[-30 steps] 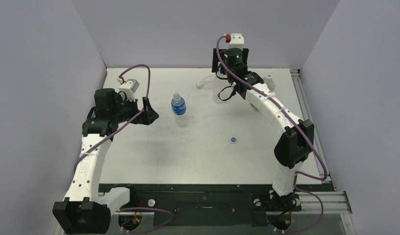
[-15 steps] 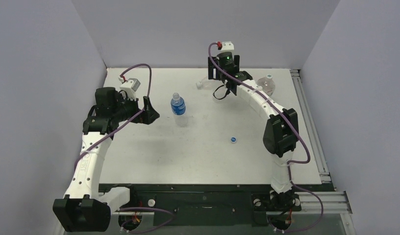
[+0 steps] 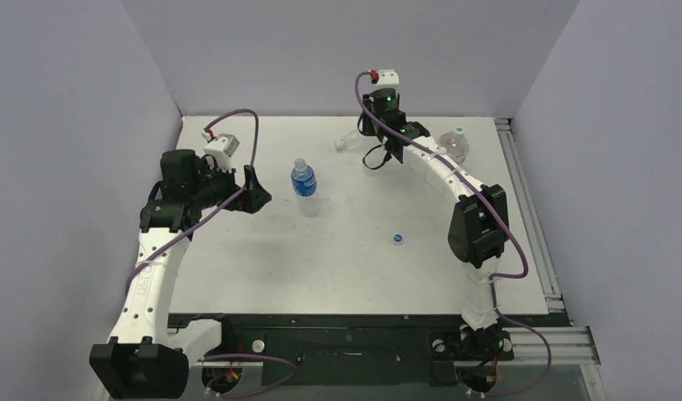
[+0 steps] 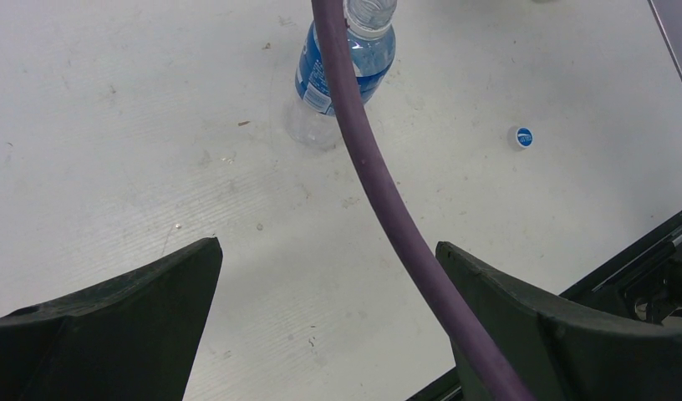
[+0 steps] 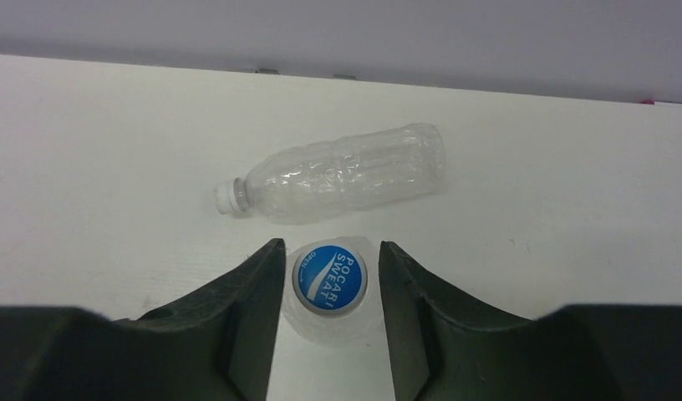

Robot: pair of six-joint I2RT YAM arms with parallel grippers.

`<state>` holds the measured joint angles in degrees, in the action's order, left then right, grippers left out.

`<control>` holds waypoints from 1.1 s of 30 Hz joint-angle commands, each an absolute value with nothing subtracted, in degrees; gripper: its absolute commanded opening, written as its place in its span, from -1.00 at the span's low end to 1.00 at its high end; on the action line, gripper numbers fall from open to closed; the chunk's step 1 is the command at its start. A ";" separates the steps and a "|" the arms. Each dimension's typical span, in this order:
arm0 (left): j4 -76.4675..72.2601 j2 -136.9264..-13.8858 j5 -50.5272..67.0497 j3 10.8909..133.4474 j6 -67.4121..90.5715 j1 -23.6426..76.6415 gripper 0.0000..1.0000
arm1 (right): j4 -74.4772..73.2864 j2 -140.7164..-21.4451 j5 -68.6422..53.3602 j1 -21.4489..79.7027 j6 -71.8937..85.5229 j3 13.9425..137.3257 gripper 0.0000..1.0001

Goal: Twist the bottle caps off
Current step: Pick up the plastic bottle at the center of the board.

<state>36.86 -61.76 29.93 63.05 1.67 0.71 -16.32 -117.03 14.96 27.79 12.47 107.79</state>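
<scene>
A loose blue cap (image 3: 397,238) lies on the desk (image 3: 262,251), so one bottle seems done. The right gripper (image 5: 331,255) brackets a second blue cap (image 5: 330,281); I cannot tell if it grips. Just beyond it, a lying bottle (image 5: 346,171) has its white cap (image 5: 229,196) on. The left gripper (image 4: 328,244) is released and empty.

Lying clear bottle (image 5: 346,171) just behind right gripper (image 5: 331,247), blue-labelled bottle (image 3: 304,185) upright ahead of left gripper (image 4: 328,244), open table (image 3: 346,276) between.

Four clear bottles (image 3: 304,190); four caps (image 3: 397,238); two robot arms (image 3: 150,267).
</scene>
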 commanded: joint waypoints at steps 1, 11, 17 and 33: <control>35.74 -60.55 31.16 67.02 0.27 0.92 0.93 | -14.77 -116.98 15.43 28.13 12.30 107.71 -0.06; 35.79 -60.42 31.47 67.44 0.38 0.88 0.93 | -14.27 -116.11 16.33 28.21 12.99 105.10 -0.06; 36.53 -59.39 32.15 66.98 -0.52 0.88 0.93 | -12.96 -113.72 17.34 28.53 12.59 103.28 -0.72; 32.93 -48.75 54.13 64.63 -10.43 1.20 0.93 | -15.51 -80.35 19.32 39.01 12.40 83.12 -0.95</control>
<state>38.54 -53.28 41.89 63.05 -5.74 0.71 -15.77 -94.19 19.16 36.12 10.98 87.72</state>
